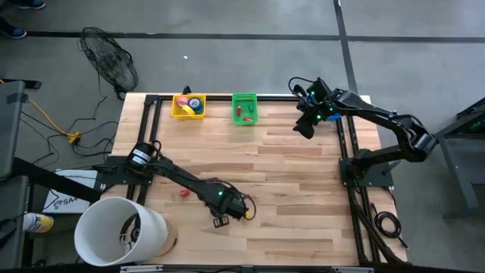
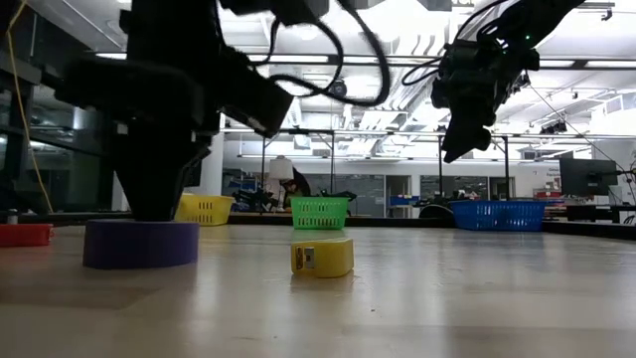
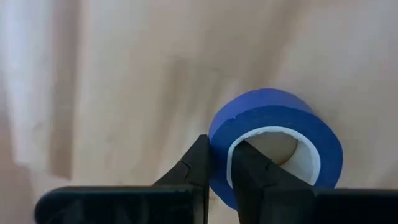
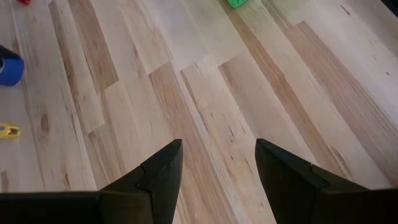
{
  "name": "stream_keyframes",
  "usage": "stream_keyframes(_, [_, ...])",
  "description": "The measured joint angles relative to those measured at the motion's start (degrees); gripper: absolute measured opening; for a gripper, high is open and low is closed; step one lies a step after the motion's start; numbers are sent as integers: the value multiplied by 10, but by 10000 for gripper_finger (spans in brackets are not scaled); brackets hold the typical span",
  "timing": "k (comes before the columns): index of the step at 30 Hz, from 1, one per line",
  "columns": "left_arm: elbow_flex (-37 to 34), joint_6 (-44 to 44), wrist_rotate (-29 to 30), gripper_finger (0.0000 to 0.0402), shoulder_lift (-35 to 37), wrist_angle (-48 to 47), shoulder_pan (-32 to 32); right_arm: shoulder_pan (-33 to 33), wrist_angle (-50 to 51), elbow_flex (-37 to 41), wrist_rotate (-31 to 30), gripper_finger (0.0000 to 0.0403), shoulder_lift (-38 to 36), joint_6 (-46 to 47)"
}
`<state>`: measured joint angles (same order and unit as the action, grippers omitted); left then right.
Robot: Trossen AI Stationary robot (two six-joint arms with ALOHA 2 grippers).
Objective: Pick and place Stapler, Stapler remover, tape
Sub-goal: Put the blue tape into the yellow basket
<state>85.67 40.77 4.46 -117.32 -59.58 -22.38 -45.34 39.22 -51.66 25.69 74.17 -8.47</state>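
Observation:
A blue tape roll lies flat on the wooden table, toward its near edge; it also shows in the low view. My left gripper stands over it, shut on its wall. In the high view the gripper hides the roll. A small yellow piece lies just right of it and a small red piece to its left. My right gripper hangs open and empty above the table's far right part. A yellow bin at the far edge holds several tape rolls. My left gripper pinches the roll's wall with one finger inside the open centre and the other outside. The fingers come from above, pointing down. The roll rests flat on the table.
A green bin with small red and green pieces stands beside the yellow bin at the far edge. A white bucket stands at the table's near left corner. Bare wood lies between the two arms.

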Motion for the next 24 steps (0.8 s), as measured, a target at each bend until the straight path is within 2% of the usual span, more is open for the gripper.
stream_keyframes(6, [0,55,38,31,0,-49,26,0,8,0,0,193,0,0])
stream_keyframes(12, [0,100,84,31,16,-115,83,0,11,0,0,193,0,5])
stream_keyframes(20, [0,137,183,31,44,-170,201,0,13,0,0,193,0,11])
stream_keyframes(24, [0,137,207,38,47,-195,273,0,13,0,0,193,0,23])
